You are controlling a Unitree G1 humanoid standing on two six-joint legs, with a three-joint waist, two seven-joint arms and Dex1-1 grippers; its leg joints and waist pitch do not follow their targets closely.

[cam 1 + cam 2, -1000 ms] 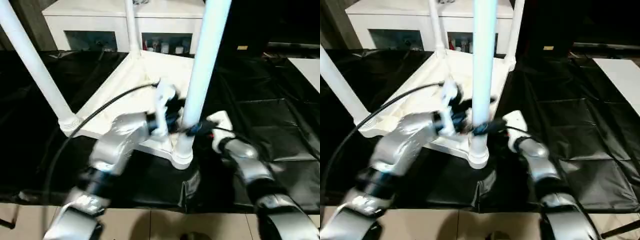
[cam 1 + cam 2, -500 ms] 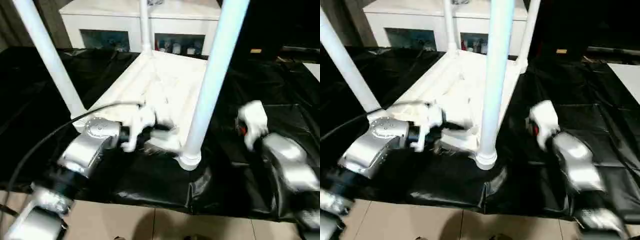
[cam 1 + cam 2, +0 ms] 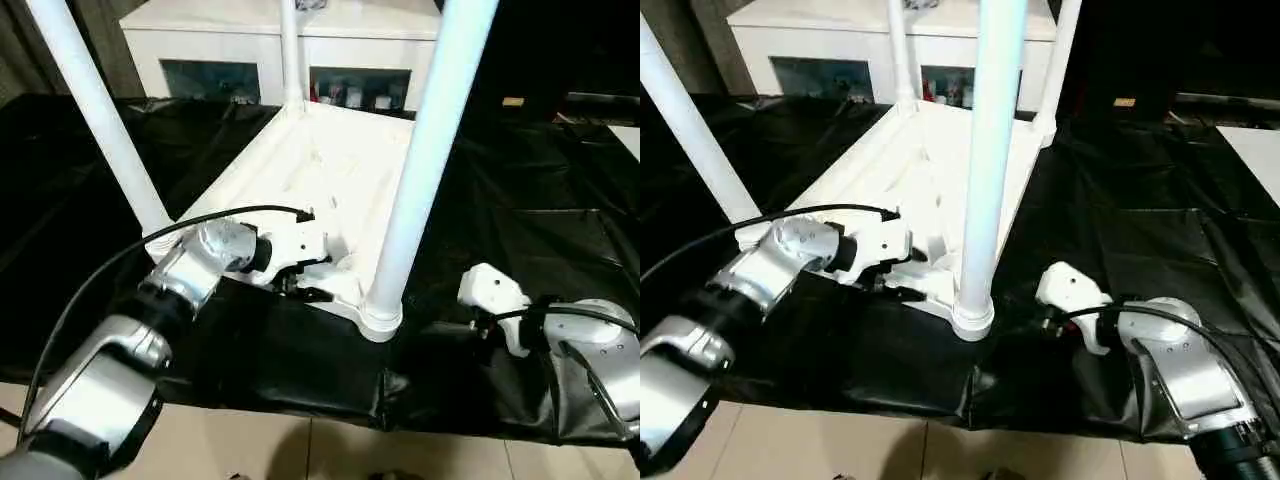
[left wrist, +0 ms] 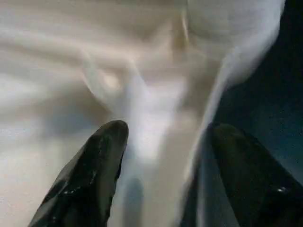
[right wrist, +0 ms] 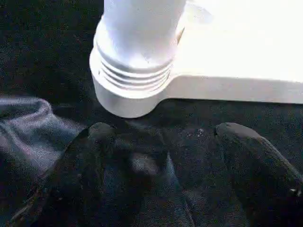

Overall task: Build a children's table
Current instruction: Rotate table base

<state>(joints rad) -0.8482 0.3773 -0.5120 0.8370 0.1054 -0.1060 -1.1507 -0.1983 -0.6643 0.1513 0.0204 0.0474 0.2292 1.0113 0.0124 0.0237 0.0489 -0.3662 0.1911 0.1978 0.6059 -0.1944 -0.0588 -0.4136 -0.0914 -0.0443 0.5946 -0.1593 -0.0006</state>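
The children's table stands upside down on a black sheet: white ribbed tabletop (image 3: pixel 340 170) with white legs rising from its corner sockets. The near right leg (image 3: pixel 425 150) sits in its socket (image 3: pixel 380 318); the near left leg (image 3: pixel 100 120) and a far leg (image 3: pixel 290 50) also stand. My left gripper (image 3: pixel 305 285) is at the tabletop's near rim, left of that socket. Its black fingers (image 4: pixel 94 175) stand apart with the white rim between them. My right gripper (image 3: pixel 1045 322) lies low on the sheet, right of the socket, open and holding nothing (image 5: pixel 163 130).
A white cabinet (image 3: pixel 250 40) with dark glass doors stands behind the table. The black sheet (image 3: pixel 540 180) covers the floor and wrinkles near the front edge; pale floor tiles (image 3: pixel 300 450) show in front. A black cable (image 3: pixel 100 290) loops off my left arm.
Both grippers have left the near right leg. The left dropped to the tabletop's near rim; the right swung out right over the sheet. The camera also shifted.
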